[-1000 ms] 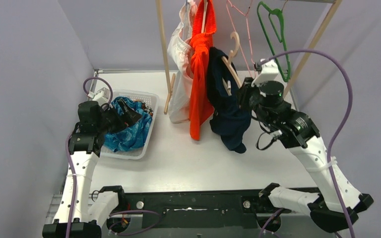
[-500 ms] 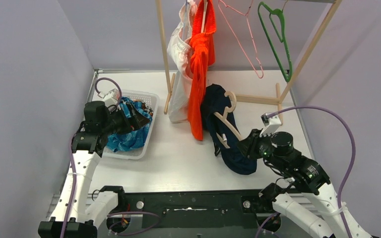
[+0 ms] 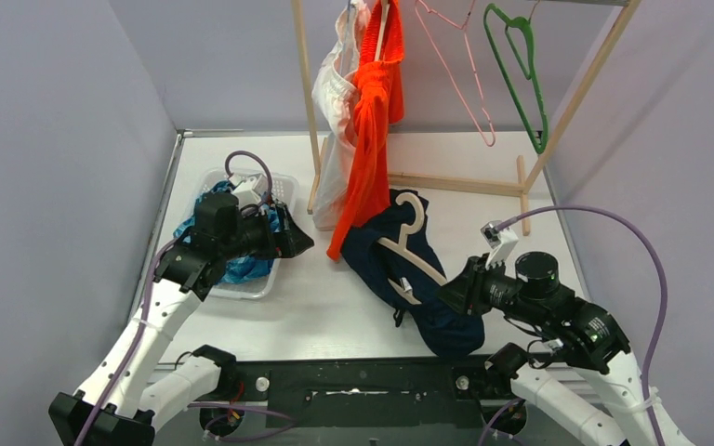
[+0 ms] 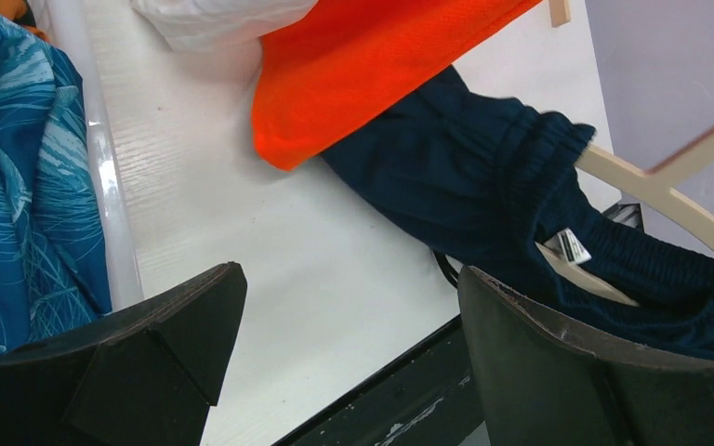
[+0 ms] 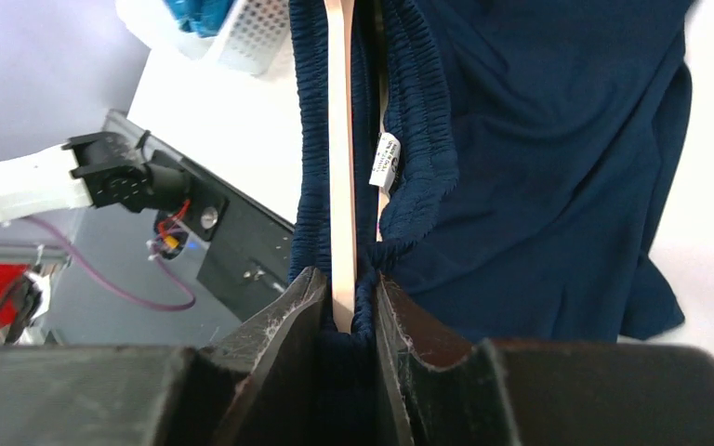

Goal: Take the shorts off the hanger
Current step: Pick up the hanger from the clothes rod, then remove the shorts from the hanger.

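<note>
Navy shorts (image 3: 369, 262) are held up above the table in the near middle, and the cream hanger (image 3: 412, 253) is threaded through their waistband, so this pair is off the rack but not off the hanger. My right gripper (image 5: 346, 283) is closed on the hanger bar at the near-right end of the shorts, and the wrist view shows that some elastic waistband is pinched between the jaws together with the wood. My left gripper (image 4: 349, 279) is wide open and holds nothing; it hovers well above the table between the basket (image 3: 242, 290), where the teal shorts (image 4: 19, 186) are, and the navy pair. I judge the next move is for the left gripper to take the navy cloth and pull it along the bar while the right holds the hanger. The first danger is my own pinch: if the waistband is trapped there, the pull will only stretch the cloth or drag the hanger out of my fingers. The second danger is the orange shorts (image 3: 372, 121), which hang from the rack with their hem touching the far-left edge of the navy pair. If I close too far away, I may catch that hem and pull them down.
</note>
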